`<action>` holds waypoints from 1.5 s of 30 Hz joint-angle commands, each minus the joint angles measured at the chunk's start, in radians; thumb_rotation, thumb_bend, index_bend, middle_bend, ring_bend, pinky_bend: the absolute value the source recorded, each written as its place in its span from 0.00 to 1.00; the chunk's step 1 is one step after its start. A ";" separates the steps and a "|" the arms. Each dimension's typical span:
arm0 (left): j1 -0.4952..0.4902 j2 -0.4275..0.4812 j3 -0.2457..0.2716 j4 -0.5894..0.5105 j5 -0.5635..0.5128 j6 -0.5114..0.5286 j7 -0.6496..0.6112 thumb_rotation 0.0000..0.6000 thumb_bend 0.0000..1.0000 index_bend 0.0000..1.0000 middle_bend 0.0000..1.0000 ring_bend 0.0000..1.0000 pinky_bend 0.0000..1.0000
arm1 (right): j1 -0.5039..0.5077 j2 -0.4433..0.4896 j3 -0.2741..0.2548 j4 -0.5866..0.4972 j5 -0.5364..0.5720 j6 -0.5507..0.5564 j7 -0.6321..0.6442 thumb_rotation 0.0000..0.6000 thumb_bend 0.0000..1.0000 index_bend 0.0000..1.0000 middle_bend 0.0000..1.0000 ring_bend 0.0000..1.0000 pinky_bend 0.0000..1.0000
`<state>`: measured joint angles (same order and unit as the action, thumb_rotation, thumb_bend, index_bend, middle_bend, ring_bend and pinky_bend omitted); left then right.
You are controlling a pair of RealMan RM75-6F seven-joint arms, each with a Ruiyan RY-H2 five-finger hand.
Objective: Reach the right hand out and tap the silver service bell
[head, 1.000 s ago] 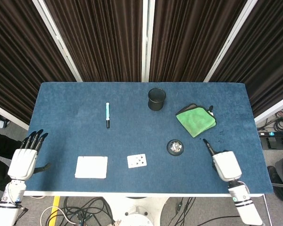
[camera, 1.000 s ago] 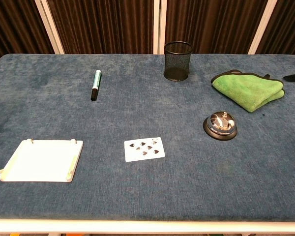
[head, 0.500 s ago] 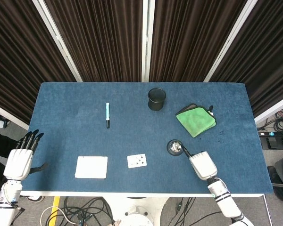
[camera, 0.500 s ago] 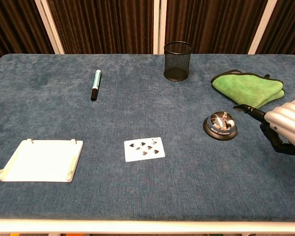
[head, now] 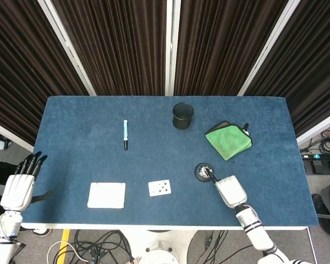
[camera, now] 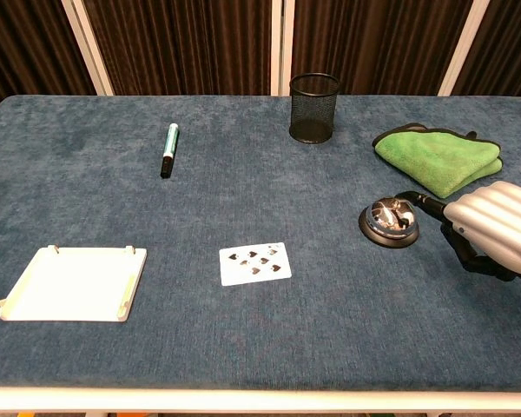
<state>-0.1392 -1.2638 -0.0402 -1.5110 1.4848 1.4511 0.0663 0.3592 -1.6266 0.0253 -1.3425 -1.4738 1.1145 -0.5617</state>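
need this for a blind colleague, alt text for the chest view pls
The robot's right hand reaches in from the right, one dark fingertip over the top of the silver service bell on a blue table. Behind lie a green cloth, mesh cup and marker; nearer, a playing card and white tray.

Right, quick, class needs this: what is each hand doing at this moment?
Left hand: open, fingers straight, holding nothing, off the table edge.
Right hand: fingers curled, one extended finger reaching onto the silver service bell; holding nothing.

Silver-white robot hands with black fingers

The right hand (camera: 493, 228) has a ribbed, pale metallic shell and black fingers; the left hand (head: 19, 187) looks alike, on a white wrist with dark bands.
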 commanded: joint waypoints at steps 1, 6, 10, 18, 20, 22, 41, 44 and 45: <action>0.002 0.001 0.002 0.003 0.000 0.001 -0.003 1.00 0.03 0.09 0.01 0.00 0.16 | 0.005 -0.011 -0.003 0.015 0.019 -0.018 -0.010 1.00 1.00 0.00 0.88 0.79 0.73; 0.003 0.003 -0.002 0.002 0.000 0.004 -0.006 1.00 0.03 0.09 0.01 0.00 0.16 | 0.007 -0.008 -0.004 0.006 0.015 -0.001 0.001 1.00 1.00 0.00 0.88 0.79 0.73; 0.002 0.002 -0.001 0.002 0.005 0.005 -0.006 1.00 0.03 0.09 0.01 0.00 0.16 | 0.006 0.007 -0.001 -0.012 -0.008 0.036 0.022 1.00 1.00 0.00 0.88 0.79 0.73; 0.003 0.002 0.000 0.003 0.004 0.003 -0.004 1.00 0.03 0.09 0.01 0.00 0.16 | 0.011 -0.002 -0.011 0.012 0.031 -0.005 0.009 1.00 1.00 0.00 0.88 0.79 0.73; 0.004 0.002 0.000 0.004 0.003 0.005 -0.005 1.00 0.03 0.09 0.01 0.00 0.16 | 0.012 -0.007 -0.014 0.017 0.042 -0.017 0.003 1.00 1.00 0.00 0.88 0.79 0.73; 0.006 0.003 0.001 0.005 0.003 0.006 -0.007 1.00 0.03 0.09 0.01 0.00 0.16 | 0.012 -0.006 -0.014 0.014 0.045 -0.015 0.001 1.00 1.00 0.00 0.88 0.79 0.73; 0.000 -0.001 -0.001 -0.026 0.010 0.005 0.025 1.00 0.03 0.09 0.01 0.00 0.16 | -0.125 0.308 0.029 -0.200 -0.127 0.406 0.226 1.00 0.86 0.09 0.73 0.64 0.63; -0.001 -0.003 0.000 -0.032 0.012 0.004 0.034 1.00 0.03 0.09 0.01 0.00 0.16 | -0.151 0.409 -0.014 -0.251 -0.035 0.305 0.225 1.00 0.28 0.03 0.31 0.19 0.21; -0.002 -0.005 0.000 -0.034 0.012 0.003 0.036 1.00 0.03 0.09 0.01 0.00 0.16 | -0.155 0.441 -0.015 -0.288 0.008 0.273 0.242 1.00 0.11 0.01 0.14 0.05 0.07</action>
<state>-0.1407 -1.2681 -0.0405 -1.5444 1.4972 1.4542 0.1021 0.2333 -1.2571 0.0385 -1.5653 -1.5531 1.4707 -0.3450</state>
